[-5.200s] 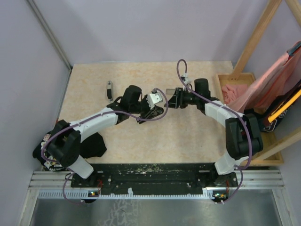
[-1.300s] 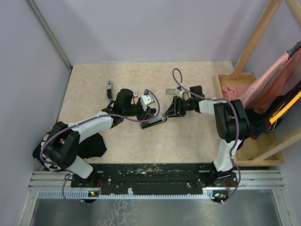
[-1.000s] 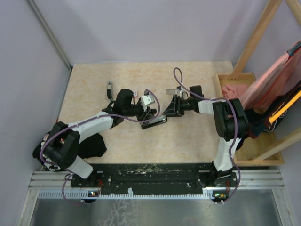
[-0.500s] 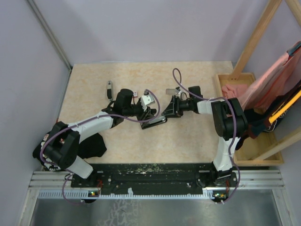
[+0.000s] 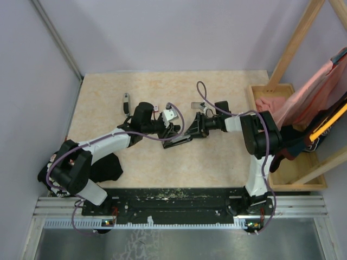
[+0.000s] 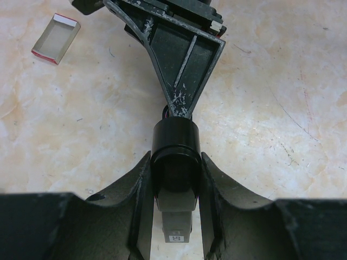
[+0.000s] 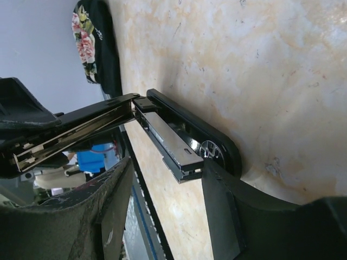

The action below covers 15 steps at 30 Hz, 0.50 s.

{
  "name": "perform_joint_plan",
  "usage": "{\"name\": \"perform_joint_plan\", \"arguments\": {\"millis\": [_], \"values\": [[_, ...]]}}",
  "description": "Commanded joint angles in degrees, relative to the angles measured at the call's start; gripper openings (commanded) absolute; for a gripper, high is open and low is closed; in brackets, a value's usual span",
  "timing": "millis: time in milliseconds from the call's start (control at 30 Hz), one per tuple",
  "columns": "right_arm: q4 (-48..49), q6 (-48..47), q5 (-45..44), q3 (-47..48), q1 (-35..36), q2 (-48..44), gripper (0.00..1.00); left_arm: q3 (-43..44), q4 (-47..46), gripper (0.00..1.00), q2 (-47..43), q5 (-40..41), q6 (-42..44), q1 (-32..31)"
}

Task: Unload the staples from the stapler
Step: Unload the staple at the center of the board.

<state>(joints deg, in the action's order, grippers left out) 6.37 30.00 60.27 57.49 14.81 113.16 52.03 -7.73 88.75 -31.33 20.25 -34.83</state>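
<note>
— Left tool (image 6: 174, 162)?
— Clenched on the stapler's (image 7: 217, 143) raised lid, above mid-worktop (image 5: 217, 162).
— Right tool (image 7: 168, 165)?
— Released, fingers (image 7: 219, 216) straddling the opened magazine's tip. Whether staples sit inside, I cannot tell.

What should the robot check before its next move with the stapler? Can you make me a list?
1. Hold: left gripper clamps the raised lid of the stapler: ok.
2. Lid: lifted off the magazine: ok.
3. Right gripper: open, one finger on each side of the magazine's tip: ok.
4. Staples showing in the magazine: cannot tell.
5. Box lies apart from both grippers: ok.
</note>
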Motion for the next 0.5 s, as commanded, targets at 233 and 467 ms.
{"name": "perform_joint_plan", "arguments": {"millis": [233, 467], "values": [[14.8, 10.45, 6.62, -1.3, 1.06, 3.18, 0.54, -0.44, -5.78, 0.0, -2.53, -3.93, -0.33, 0.24], [16.38, 11.91, 8.37, -1.32, 2.5, 4.04, 0.54, -0.88, -6.2, 0.0, -2.71, -4.68, -0.13, 0.29]]}}
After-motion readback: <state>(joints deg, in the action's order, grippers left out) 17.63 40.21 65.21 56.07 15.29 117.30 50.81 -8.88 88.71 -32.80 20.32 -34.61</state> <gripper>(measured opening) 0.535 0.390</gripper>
